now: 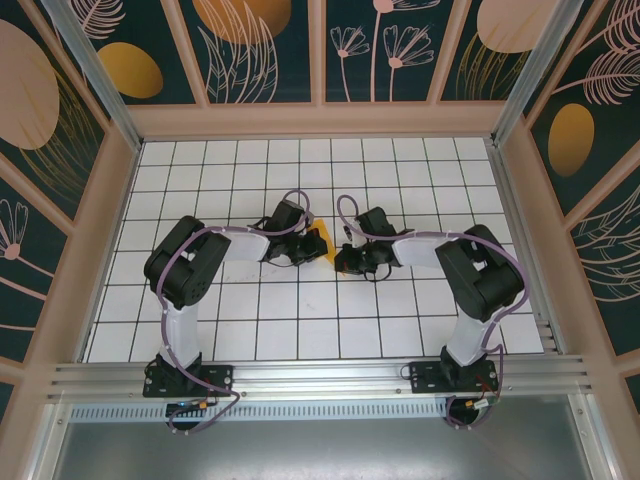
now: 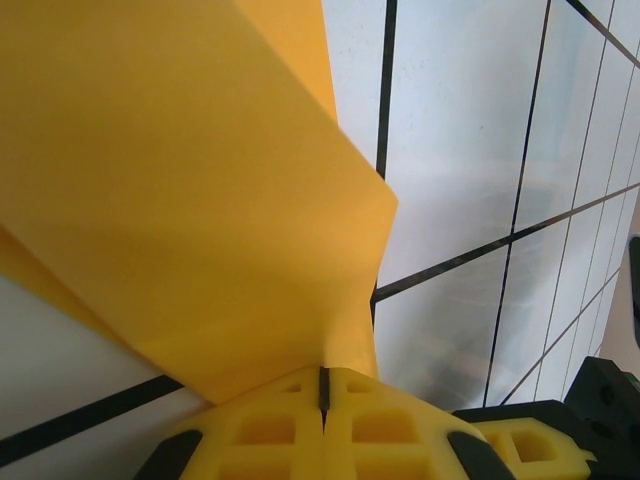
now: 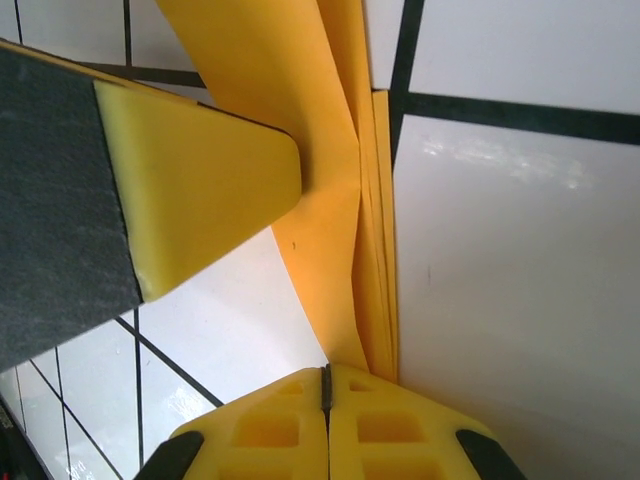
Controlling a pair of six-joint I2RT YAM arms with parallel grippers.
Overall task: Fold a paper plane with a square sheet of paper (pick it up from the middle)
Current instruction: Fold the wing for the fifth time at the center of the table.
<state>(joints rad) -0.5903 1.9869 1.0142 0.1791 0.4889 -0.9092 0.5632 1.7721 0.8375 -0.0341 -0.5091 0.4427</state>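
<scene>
The square sheet of paper (image 2: 200, 200) is creased into several orange-yellow layers and rests between the two arms on the middle of the table. The left pincer (image 2: 323, 388) is pressed together on it: we see the paper run into the seam between its yellow fingers. The right pincer (image 3: 325, 388) is likewise pressed together, pressing down on a narrow stack of folded edges. In the right wrist view a yellow pad on a dark finger (image 3: 200, 190) crosses in front of the paper; we cannot tell whether it touches. Both wrist views cut the paper off at the top, so its whole shape stays unclear. From above, only a small orange corner shows between the wrists, on the white gridded table (image 1: 400, 320).
</scene>
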